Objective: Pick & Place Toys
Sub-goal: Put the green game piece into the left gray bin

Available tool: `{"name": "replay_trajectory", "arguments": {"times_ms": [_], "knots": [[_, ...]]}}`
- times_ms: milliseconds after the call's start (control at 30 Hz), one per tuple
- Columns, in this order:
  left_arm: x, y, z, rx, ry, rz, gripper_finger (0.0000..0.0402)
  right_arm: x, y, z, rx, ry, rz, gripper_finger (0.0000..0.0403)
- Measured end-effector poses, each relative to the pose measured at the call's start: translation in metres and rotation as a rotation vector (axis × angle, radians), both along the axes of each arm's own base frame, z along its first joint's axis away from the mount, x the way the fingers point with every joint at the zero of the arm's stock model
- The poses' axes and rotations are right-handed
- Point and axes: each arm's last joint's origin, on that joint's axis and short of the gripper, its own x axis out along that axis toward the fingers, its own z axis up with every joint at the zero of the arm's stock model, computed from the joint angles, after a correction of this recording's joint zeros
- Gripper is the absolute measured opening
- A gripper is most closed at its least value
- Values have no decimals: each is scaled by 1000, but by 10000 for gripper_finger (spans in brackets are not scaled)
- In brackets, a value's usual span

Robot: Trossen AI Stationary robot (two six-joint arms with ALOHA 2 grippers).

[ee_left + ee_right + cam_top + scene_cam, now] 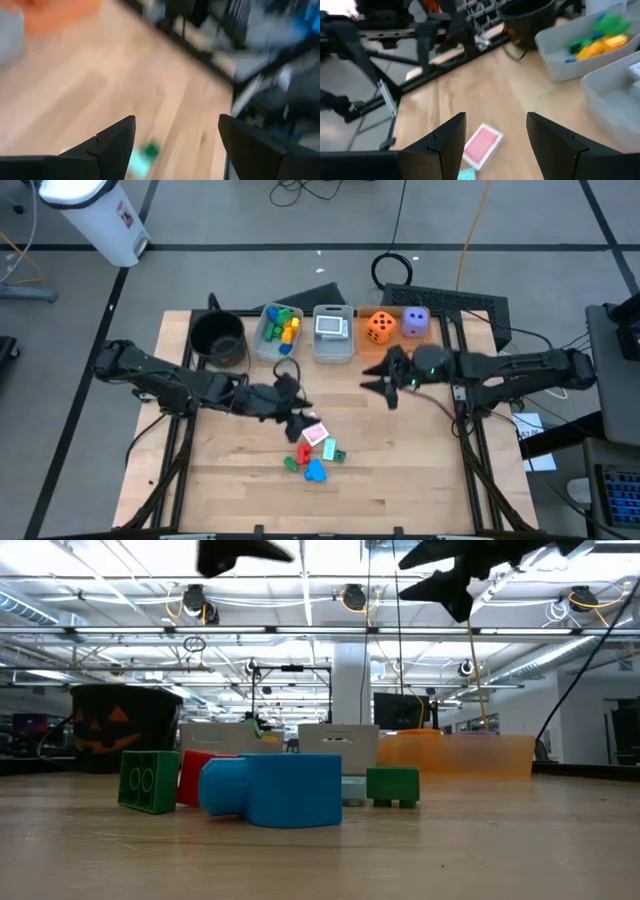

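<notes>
We see the left gripper [298, 417] raised over mid-table, just above the loose toy pile, fingers [112, 145] spread apart with nothing between them. The right gripper [378, 385] hangs above the table in front of the bins, fingers [440, 142] also apart and empty.

Loose toys on the wooden table [400, 480], front of centre:
- pink-backed playing card [315, 434], lying flat, also seen between the right wrist's fingers [482, 145]
- small red plastic block [303, 451] just beside the card
- small blue plastic block [316, 472], nearest the front edge; largest in the low view [272, 789]
- two small green plastic blocks, one on the pile's left [290, 464], one on its right [339, 454]
- a teal piece [328, 448] by the card, shape unclear

Along the back edge, left to right: round black pot [218, 338] with a pumpkin face, clear plastic bin [264, 340] holding green, yellow and blue blocks [284, 323], second clear bin [333, 350] holding a stack of cards [331, 326], flat orange tray [393, 339] carrying the orange die [380, 326] and the purple die [415, 322], side by side.
</notes>
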Motion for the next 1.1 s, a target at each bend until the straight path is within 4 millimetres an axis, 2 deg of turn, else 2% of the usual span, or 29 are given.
{"name": "replay_trajectory", "arguments": {"times_ms": [300, 500, 667, 867, 1100], "knots": [[-31, -41, -19, 63, 245, -182, 294, 40, 76, -15, -88, 153, 34, 199], [-45, -62, -22, 85, 287, -221, 294, 71, 116, -25, -178, 256, 50, 199], [-52, -73, -22, 81, 282, -226, 294, 87, 145, -49, -176, 344, 92, 199], [-57, -82, -22, 66, 277, -229, 294, 87, 170, -82, -184, 449, 119, 199], [-59, -84, -21, 81, 259, -188, 294, 92, 179, -111, -183, 522, 134, 199]]}}
